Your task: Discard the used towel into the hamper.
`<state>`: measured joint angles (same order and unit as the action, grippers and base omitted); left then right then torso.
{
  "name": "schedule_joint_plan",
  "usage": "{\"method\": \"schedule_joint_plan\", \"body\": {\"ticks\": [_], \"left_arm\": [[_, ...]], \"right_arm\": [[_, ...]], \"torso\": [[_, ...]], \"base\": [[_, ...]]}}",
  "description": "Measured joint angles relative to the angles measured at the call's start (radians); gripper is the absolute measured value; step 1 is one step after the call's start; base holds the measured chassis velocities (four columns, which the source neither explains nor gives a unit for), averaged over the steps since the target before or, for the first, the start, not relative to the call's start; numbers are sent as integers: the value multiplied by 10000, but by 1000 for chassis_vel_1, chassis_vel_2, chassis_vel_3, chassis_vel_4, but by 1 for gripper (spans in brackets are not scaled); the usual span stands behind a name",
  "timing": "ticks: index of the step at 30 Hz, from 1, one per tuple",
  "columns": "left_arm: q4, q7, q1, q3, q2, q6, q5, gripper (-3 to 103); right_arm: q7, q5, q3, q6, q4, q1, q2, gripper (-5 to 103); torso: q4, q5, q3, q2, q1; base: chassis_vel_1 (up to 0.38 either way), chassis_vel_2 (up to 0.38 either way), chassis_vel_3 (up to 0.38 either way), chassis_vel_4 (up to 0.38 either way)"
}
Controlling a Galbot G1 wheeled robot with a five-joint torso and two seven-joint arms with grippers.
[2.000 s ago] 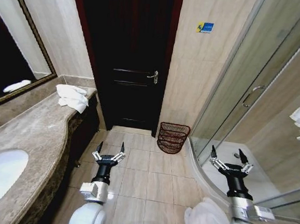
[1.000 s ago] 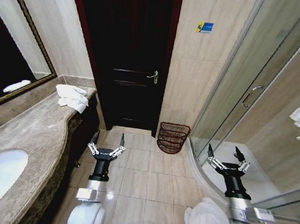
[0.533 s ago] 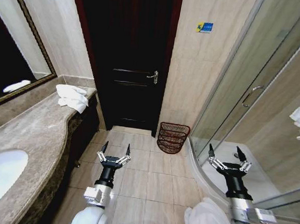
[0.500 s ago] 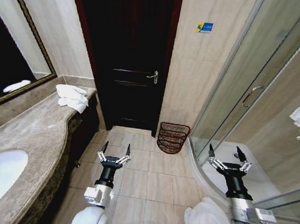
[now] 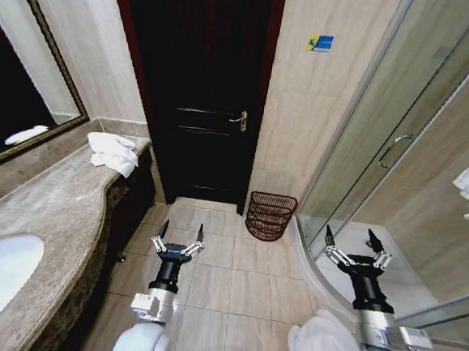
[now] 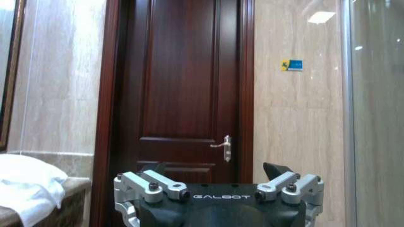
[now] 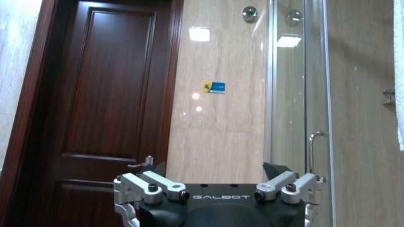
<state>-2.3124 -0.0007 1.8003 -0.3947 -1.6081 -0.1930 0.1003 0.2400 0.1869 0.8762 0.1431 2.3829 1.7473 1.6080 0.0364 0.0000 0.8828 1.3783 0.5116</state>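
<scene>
Both arms are up in front of the robot, over the beige tiled floor (image 5: 226,280), nothing in hand yet. The left gripper (image 5: 178,240) now sits a touch nearer the middle than it did a second ago, when it leaned out toward the vanity; in the last half second it has barely shifted. Its jaws are spread wide, holding nothing, as the left wrist view confirms (image 6: 218,177). The right gripper (image 5: 357,244) hangs by the curved glass shower enclosure (image 5: 398,156), jaws also spread wide and empty, pointing at the wall in its own wrist view (image 7: 215,177).

The crumpled white towel (image 5: 113,153) lies at the far end of the brown marble table (image 5: 45,209), well apart from both grippers. The small round dark reddish-brown wicker hamper (image 5: 270,216) stands on the floor beside the dark wooden door (image 5: 201,83), at the foot of the wall, open and apparently empty.

So that small left-arm adjustment looks like settling, not reaching: the pickup has not begun, and the towel is clearly out on the left arm's side.
</scene>
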Motion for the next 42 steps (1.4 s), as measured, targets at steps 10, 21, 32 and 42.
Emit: {"method": "schedule_joint_plan", "body": {"ticks": [10, 21, 32, 42], "left_arm": [[33, -246, -32, 46, 0, -95, -21, 100], [46, -248, -72, 44, 0, -243, 27, 100], [141, -170, -99, -7, 1, -365, 71, 97], [178, -170, -130, 24, 0, -455, 60, 94]], "right_arm": [[21, 49, 47, 70, 41, 57, 0, 100], [31, 49, 38, 172, 30, 76, 0, 100], [49, 54, 29, 190, -15, 51, 0, 100], [98, 45, 14, 220, -41, 39, 0, 100]], "torso": [[0, 0, -1, 0, -1], [0, 1, 1, -1, 2], [-1, -3, -1, 0, -2], [0, -2, 0, -1, 2]], "base": [[-33, 44, 40, -41], [-104, 91, 89, -90], [-107, 113, 109, -116], [-148, 147, 159, -151]]}}
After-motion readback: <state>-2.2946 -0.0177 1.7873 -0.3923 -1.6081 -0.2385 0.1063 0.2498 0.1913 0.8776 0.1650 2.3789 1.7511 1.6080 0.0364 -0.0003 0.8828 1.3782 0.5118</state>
